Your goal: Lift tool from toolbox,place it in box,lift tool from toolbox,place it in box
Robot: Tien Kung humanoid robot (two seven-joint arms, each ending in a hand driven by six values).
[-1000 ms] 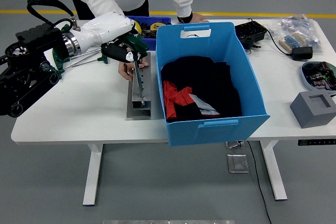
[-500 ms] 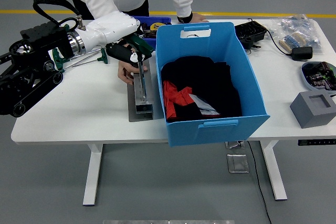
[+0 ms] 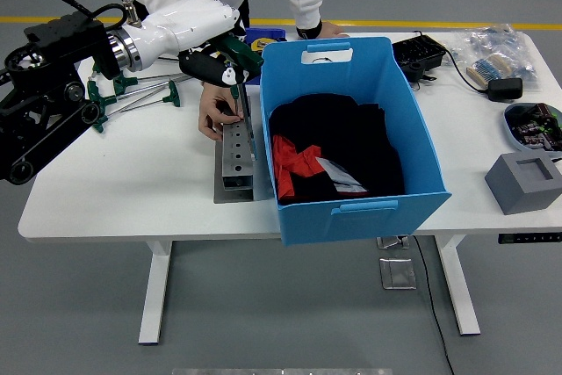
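My left hand (image 3: 216, 68) is shut on a green T-handle tool (image 3: 238, 52), held above the far end of the grey metal tool rack (image 3: 235, 154). The tool's thin shaft runs down into the rack. A person's hand (image 3: 211, 114) rests against the rack's left side. The blue box (image 3: 351, 204) stands just right of the rack, with black cloth (image 3: 351, 142) and a red item (image 3: 294, 157) inside. The right hand is out of view.
Several green T-handle tools (image 3: 132, 94) lie at the back left, near my arm. A blue bin (image 3: 262, 36) is behind the rack. At the right are a black device (image 3: 420, 52), a bag (image 3: 496, 48), a dish (image 3: 534, 122) and a grey block (image 3: 527, 180).
My left hand has risen and moved right with the tool. The person's hand stays at the rack.
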